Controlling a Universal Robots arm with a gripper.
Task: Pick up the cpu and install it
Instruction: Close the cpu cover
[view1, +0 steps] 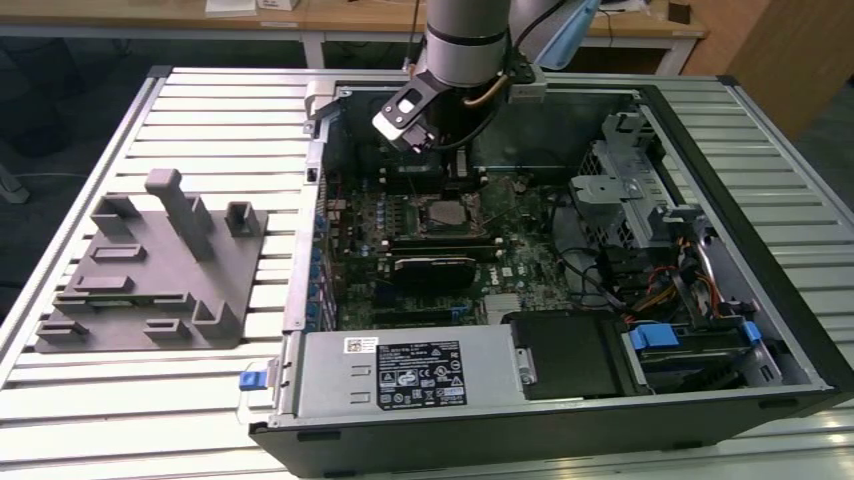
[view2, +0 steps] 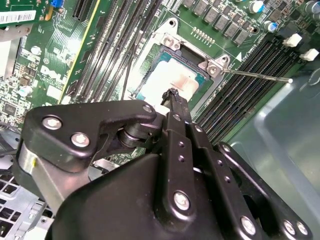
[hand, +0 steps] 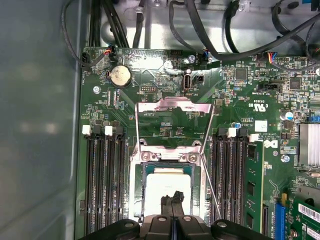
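Gripper, clenched together, is positioned over cpu (seated in socket); grey tray is laid at nine o'clock, the exterior view's left.

This is a robotics lab or technical workshop. A slatted aluminium worktable carries an open desktop computer case lying on its side with its green motherboard exposed. A grey plastic fixture tray sits on the exterior view's left. A robot arm reaches in from the far side, and wooden desks stand beyond.
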